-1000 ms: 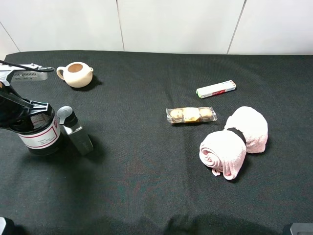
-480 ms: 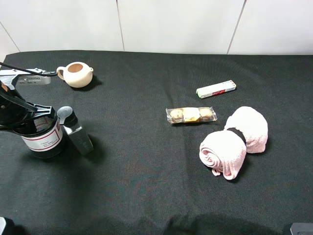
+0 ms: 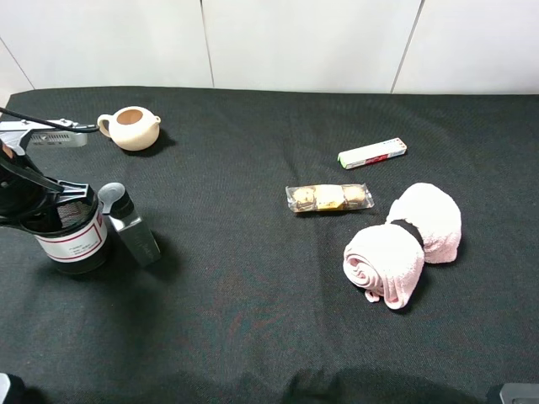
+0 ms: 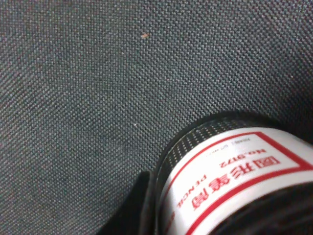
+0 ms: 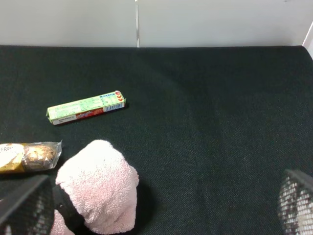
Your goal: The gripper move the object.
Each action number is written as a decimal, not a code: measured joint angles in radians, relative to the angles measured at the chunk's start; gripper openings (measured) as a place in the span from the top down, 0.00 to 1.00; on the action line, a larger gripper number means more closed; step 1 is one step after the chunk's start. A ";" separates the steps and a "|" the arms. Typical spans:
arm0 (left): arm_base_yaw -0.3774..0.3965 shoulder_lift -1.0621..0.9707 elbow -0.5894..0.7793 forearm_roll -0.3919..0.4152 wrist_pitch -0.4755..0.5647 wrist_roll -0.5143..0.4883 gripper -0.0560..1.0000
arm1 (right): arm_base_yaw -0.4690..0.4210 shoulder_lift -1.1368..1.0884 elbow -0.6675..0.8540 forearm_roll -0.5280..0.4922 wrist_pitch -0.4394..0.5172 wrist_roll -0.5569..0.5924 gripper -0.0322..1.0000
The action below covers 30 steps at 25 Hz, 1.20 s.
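At far left of the tabletop (image 3: 269, 278), left hand (image 3: 52, 204) pinching pen cup (image 3: 74, 240) rim; resting down beside bottle (image 3: 133, 227), still needing releasing.

1. The pen cup (image 4: 230, 176) carries a white label edged in red; in the left wrist view it reads "NO.9172" in small red print, though the digits are not certain.
2. Below that on the same label stands "PENCIL", cut off by the picture's edge.
3. Large red Chinese characters run along the label beside those lines; they are upside down but clear enough to read.
4. The chocolate pack (image 5: 27, 156), just beside the pink towel (image 5: 98, 188), shows "FERRE" on its gold end.
5. The green and red candy stick (image 5: 85, 107) bears print too small to read.
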 joint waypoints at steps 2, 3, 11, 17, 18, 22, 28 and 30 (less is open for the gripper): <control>0.000 0.000 0.000 0.000 0.000 0.002 0.79 | 0.000 0.000 0.000 0.000 0.000 0.000 0.30; 0.000 0.000 0.000 0.000 0.000 0.002 0.79 | 0.000 0.000 0.000 0.000 0.000 0.000 0.30; 0.000 0.000 0.000 0.000 0.007 0.003 0.63 | 0.000 0.000 0.000 0.000 0.000 0.000 0.30; 0.000 0.000 0.000 0.000 0.026 0.003 0.51 | 0.000 0.000 0.000 0.000 0.000 0.000 0.30; 0.000 0.000 0.000 0.000 0.027 0.003 0.49 | 0.000 0.000 0.000 0.000 0.000 0.000 0.30; 0.000 0.000 0.000 0.000 0.044 0.003 0.37 | 0.000 0.000 0.000 0.000 0.000 0.000 0.30; 0.000 0.000 0.000 0.000 0.057 0.003 0.26 | 0.000 0.000 0.000 0.000 0.000 0.000 0.30; 0.000 0.000 0.000 0.000 0.062 0.003 0.25 | 0.000 0.000 0.000 0.000 0.000 0.000 0.30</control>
